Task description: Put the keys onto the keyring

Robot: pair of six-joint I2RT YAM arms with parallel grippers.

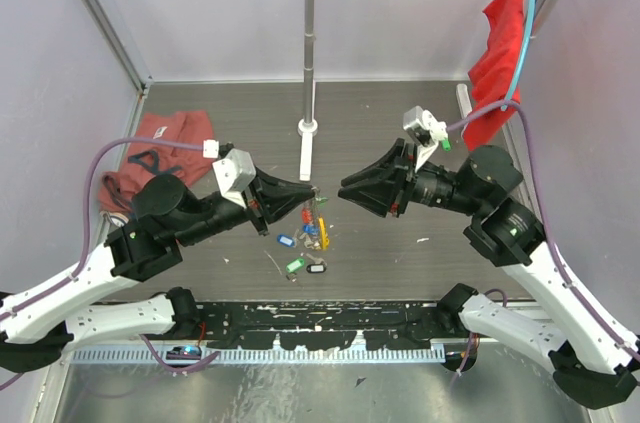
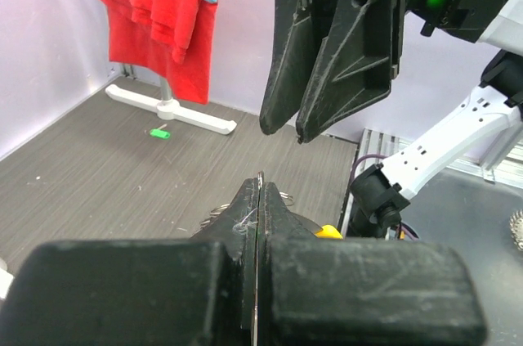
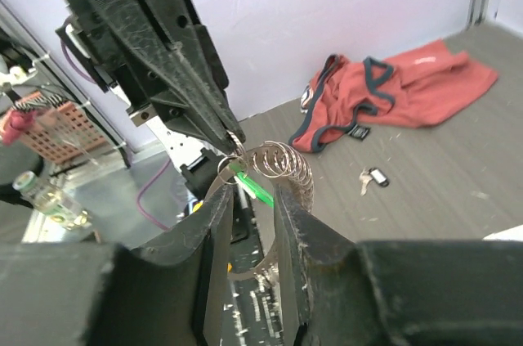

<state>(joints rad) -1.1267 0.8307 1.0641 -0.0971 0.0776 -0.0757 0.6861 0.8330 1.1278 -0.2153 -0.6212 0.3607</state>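
Two white-and-black robot arms, the left arm (image 1: 90,283) and the right arm (image 1: 545,268), faced each other over the middle of the grey desk (image 1: 400,133). A clothes rail (image 1: 310,43) stood at the desk's far edge, with a red cloth (image 1: 500,48) hung near the far right corner. A rust-red garment (image 1: 165,138) lay heaped by the left edge.

The left claw (image 1: 310,187) was pressed together, pinching the silvery coiled keyring (image 3: 284,162) at its tip above the desk's centre. The right claw (image 1: 342,187) pointed at it tip to tip, its fingers (image 3: 302,231) slightly spread. The coil showed just beyond the gap between them, and whether they touched the ring could not be told.

From overhead, the ring's yellow-orange section (image 1: 322,230) and a red tag (image 1: 305,213) showed just below the claw tips. The yellow-orange section hung with the ring; whether the red tag hung or lay on the desk could not be told.

Loose keys lay toward the near edge: a blue-tagged key (image 1: 285,240), a green-tagged key (image 1: 295,265) and, just beside it, a black-tagged key (image 1: 316,267).
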